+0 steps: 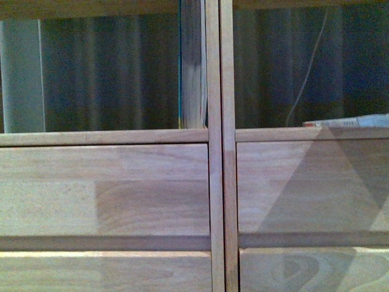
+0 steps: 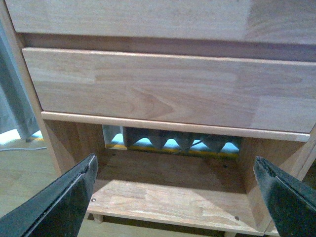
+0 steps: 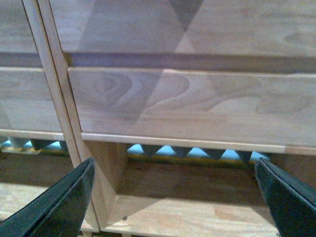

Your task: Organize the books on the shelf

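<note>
Both claws spread and empty: left gripper (image 2: 174,163), right gripper (image 3: 174,163), facing drawers (image 2: 163,94) | paperback (image 1: 346,121) flat at right edge, teal book (image 1: 189,73) upright at centre of shelf (image 1: 103,137) | best next, likely: raise right arm, pinch floppy paperback near spine, stand it upright.

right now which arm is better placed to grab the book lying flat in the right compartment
Probably right: the right tool, open, faces the drawers right of the double divider, below the flat book. The left tool faces the left column.
</note>
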You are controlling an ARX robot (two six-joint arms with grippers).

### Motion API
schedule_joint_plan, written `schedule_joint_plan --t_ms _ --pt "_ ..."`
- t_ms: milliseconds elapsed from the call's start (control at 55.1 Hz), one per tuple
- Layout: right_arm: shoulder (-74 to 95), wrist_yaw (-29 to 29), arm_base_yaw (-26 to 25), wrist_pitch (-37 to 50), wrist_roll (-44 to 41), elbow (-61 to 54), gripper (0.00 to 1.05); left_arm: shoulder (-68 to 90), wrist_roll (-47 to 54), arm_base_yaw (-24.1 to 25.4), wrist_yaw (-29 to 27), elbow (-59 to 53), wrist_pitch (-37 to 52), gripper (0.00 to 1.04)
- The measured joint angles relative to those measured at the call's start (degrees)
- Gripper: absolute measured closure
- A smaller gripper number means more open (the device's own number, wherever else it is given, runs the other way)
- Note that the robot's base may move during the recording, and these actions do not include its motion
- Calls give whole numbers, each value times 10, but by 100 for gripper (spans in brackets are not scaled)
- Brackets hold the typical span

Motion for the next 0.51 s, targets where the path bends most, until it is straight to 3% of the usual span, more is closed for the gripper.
schedule_joint_plan --t_ms 381,453,508 --pt "0 7 1 1 2 0 7 0 0 0 0 0 0 7" --pt "18 80 3 31 66 2 7 0 0 0 0 0 0 7" --pt "45 78 -23 63 118 12 7 0 0 0 0 0 0 7"
